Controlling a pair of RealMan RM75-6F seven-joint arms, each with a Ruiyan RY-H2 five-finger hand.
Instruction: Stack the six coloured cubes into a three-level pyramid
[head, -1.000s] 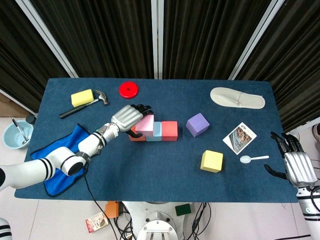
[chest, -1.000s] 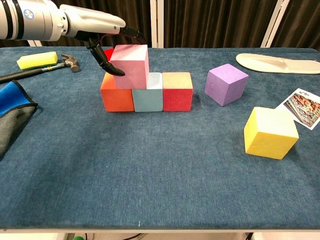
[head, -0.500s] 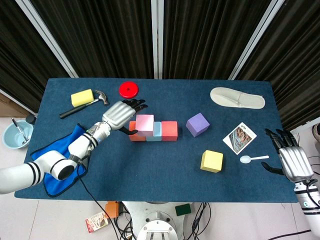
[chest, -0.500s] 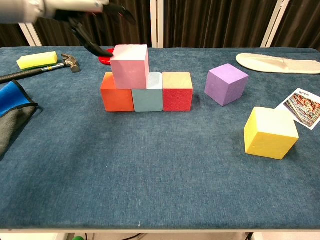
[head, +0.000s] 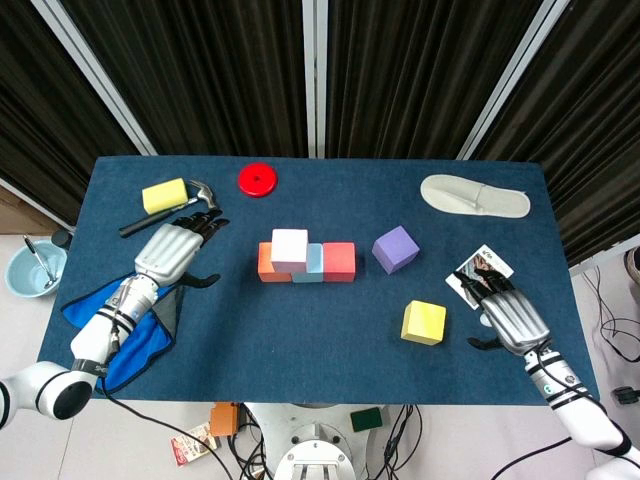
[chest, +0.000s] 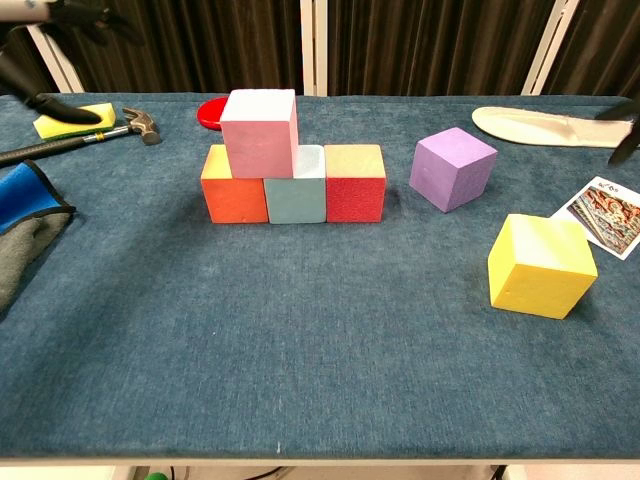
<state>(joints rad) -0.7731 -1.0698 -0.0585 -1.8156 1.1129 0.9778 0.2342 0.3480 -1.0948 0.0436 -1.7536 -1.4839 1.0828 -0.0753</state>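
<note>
An orange cube (chest: 234, 195), a light blue cube (chest: 296, 195) and a red cube (chest: 354, 183) stand in a row mid-table. A pink cube (chest: 259, 132) rests on the orange and blue ones; from above it shows as the pink cube (head: 289, 249). The purple cube (head: 395, 248) stands to the right of the row, and the yellow cube (head: 424, 322) nearer the front right. My left hand (head: 172, 250) hovers open left of the stack, holding nothing. My right hand (head: 510, 318) is open just right of the yellow cube, apart from it.
A hammer (head: 170, 210), a yellow sponge (head: 164, 193) and a red disc (head: 257, 179) lie at the back left. A blue cloth (head: 115, 335) lies under my left forearm. A white slipper (head: 474, 195) sits at the back right, a picture card (head: 477, 265) beside my right hand.
My left hand has let go of the pink cube and pulled back left, away from the stack. My right hand has come in from the table's right edge towards the yellow cube.
</note>
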